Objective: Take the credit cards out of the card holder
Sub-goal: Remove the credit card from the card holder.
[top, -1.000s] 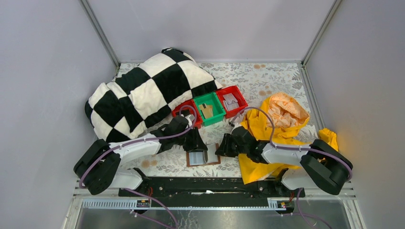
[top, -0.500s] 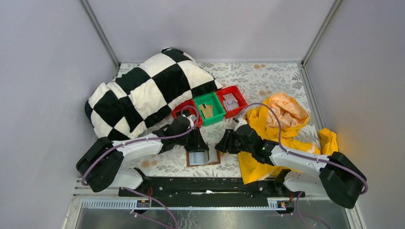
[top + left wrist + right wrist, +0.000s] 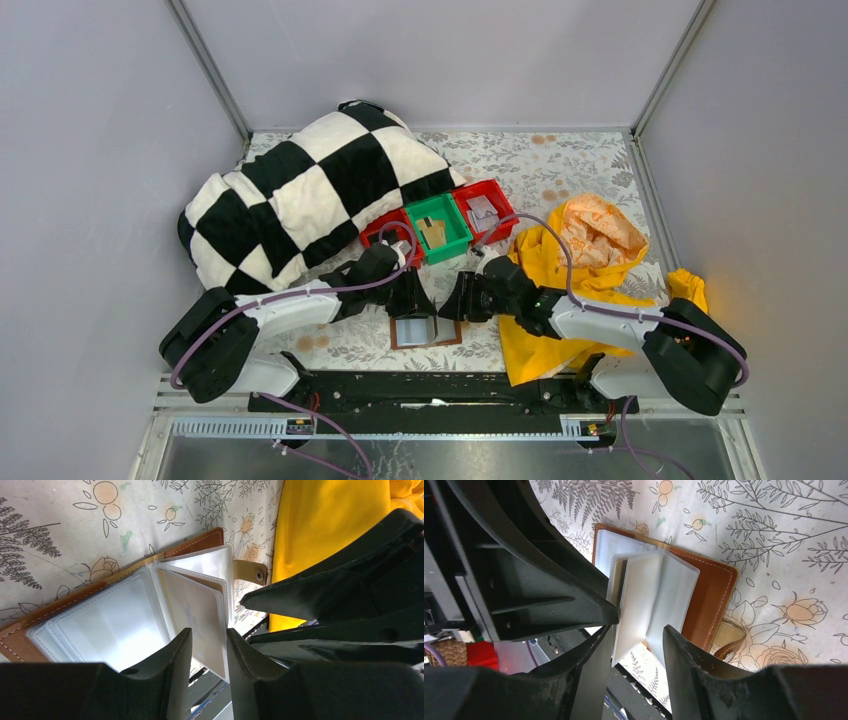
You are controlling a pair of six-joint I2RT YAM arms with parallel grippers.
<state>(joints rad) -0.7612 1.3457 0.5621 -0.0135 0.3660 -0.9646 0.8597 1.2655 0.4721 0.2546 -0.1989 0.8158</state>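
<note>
A: Left gripper (image 3: 206, 645)?
B: Partly closed, around 1 raised clear sleeve, pale card inside.
A: Card holder (image 3: 426, 330)?
B: Open on floral table (image 3: 560, 160), between both arms, brown cover down, sleeves fanned.
A: Right gripper (image 3: 636, 630)?
B: Partly open, straddling raised sleeves; grip not discernible.
A: Credit cards (image 3: 433, 232)?
B: Tan, in green bin (image 3: 455, 243).

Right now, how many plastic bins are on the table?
3, in one row behind the wallet: a red bin partly hidden by the left arm, a green bin in the middle, a red bin on the right. The pillow may hide more.
</note>
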